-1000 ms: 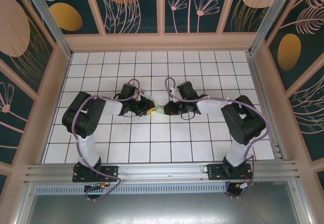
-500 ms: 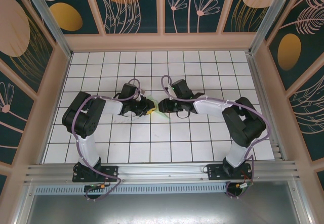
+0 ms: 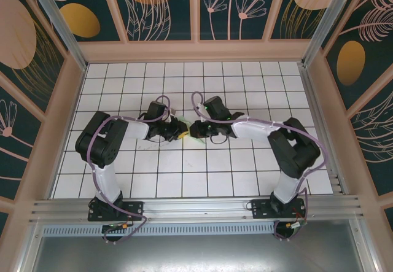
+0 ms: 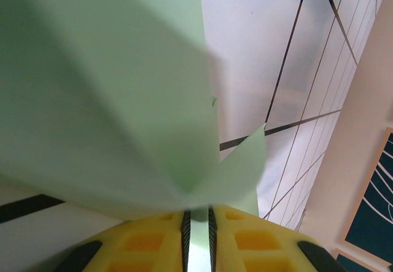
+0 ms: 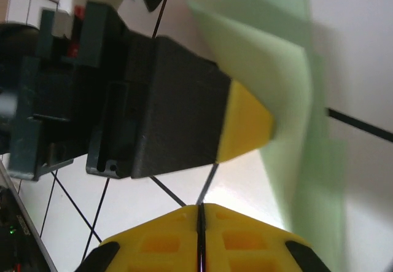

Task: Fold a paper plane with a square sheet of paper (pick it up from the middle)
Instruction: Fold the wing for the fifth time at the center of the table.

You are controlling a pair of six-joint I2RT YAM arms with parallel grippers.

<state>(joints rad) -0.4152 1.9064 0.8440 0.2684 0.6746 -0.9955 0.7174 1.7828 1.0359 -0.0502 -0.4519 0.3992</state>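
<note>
**Mid-fold: left claw pinching the paper, right claw shut alongside**

Top external view. Both arms reach in to the middle of the white tiled table [image 3: 184, 180]. My left claw [image 3: 180, 131] and my right claw [image 3: 194, 130] face each other tip to tip, just beside one another. The paper sheet [image 3: 198, 139] shows as a pale mint sliver under and just to the near side of the right claw. The rest is hidden by the two wrists, so I cannot tell its long axis from here.

Left wrist view. The left claw [image 4: 197, 226] is nearly closed, and a thin strip of green runs down the narrow slot between my yellow fingers [image 4: 144, 241], so this claw holds the sheet. From the pinch the paper [image 4: 110, 100] fans up and to the left. It is already creased, with overlapping layers and a small flap to the right. The paper is blurred this close.

Right wrist view. The right claw [image 5: 199, 229] has its yellow pads pressed flat together, and I see no paper between them. The left claw's yellow tip [image 5: 245, 124] sits just ahead of it, against the sheet. The paper [image 5: 276, 57] lies ahead and to the right of my right tips as a band running away from them, top centre down to lower right.

Judgement: the left claw is the anchor. The right claw is next to the sheet but not on it, so it would have to part and come in from the band's free side to take hold
</note>
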